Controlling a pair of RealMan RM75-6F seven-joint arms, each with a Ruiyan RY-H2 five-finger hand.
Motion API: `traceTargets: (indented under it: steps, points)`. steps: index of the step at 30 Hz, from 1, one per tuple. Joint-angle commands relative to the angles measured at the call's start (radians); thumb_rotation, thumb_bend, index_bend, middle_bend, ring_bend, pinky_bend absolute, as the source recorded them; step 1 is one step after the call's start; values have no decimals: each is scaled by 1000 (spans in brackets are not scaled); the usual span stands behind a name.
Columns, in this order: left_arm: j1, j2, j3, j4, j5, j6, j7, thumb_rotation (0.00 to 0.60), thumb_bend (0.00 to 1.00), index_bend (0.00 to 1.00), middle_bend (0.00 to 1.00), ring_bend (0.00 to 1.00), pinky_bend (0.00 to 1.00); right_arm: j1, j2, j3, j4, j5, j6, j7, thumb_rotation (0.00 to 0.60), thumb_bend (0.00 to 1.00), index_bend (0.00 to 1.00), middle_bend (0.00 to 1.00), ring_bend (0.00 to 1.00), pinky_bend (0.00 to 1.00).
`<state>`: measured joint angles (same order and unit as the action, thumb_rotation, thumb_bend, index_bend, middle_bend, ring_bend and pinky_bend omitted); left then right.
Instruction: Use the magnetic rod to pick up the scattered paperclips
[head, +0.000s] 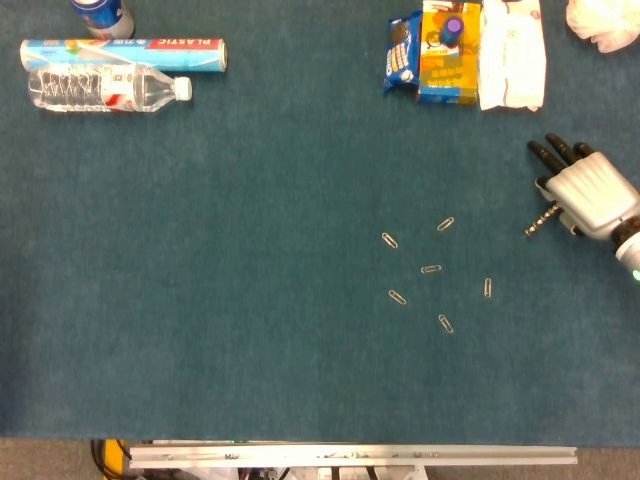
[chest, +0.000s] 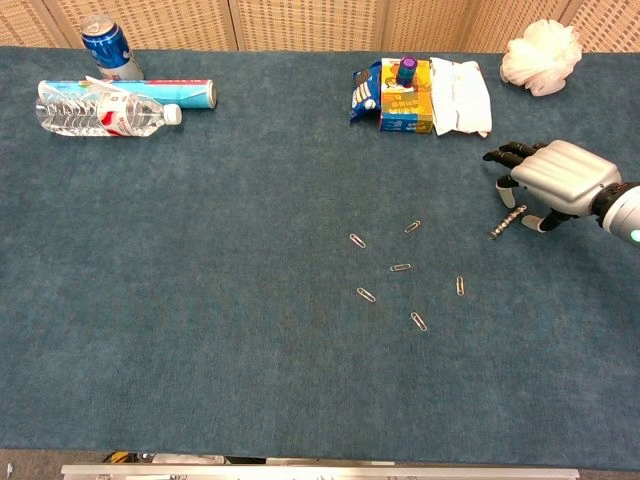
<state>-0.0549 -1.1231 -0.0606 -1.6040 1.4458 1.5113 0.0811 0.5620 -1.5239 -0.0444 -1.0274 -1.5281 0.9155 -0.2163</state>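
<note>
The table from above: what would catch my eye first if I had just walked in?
Probably the silver robot hand at the right edge, poised over a small rod on the blue table. Next, the loose cluster of paperclips scattered right of the middle. Along the far edge lie a water bottle on the left and snack packets on the right.

Your right hand (head: 592, 194) is poised over the magnetic rod (head: 541, 220), but the fingers do not touch it. The blue can (head: 101, 14) and white puff (head: 603, 22) are cut by the top edge of the head view.
</note>
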Motion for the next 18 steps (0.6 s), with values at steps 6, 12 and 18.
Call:
traceTargets:
  steps: [6, 12, 18]
  points:
    - [1, 1, 0, -1, 1, 2, -1, 600, 11, 430, 442, 264, 450, 2, -4, 1, 2, 6, -7, -8, 600, 264, 502, 97, 1, 251]
    - [1, 1, 1, 0, 2, 2, -1, 600, 11, 430, 442, 264, 449, 4, -7, 2, 3, 10, -10, -12, 600, 269, 514, 99, 1, 251]
    - [2, 0, 0, 0, 2, 3, -1, 600, 11, 430, 442, 264, 450, 4, -8, 3, 2, 13, -13, -12, 600, 275, 528, 103, 1, 251]
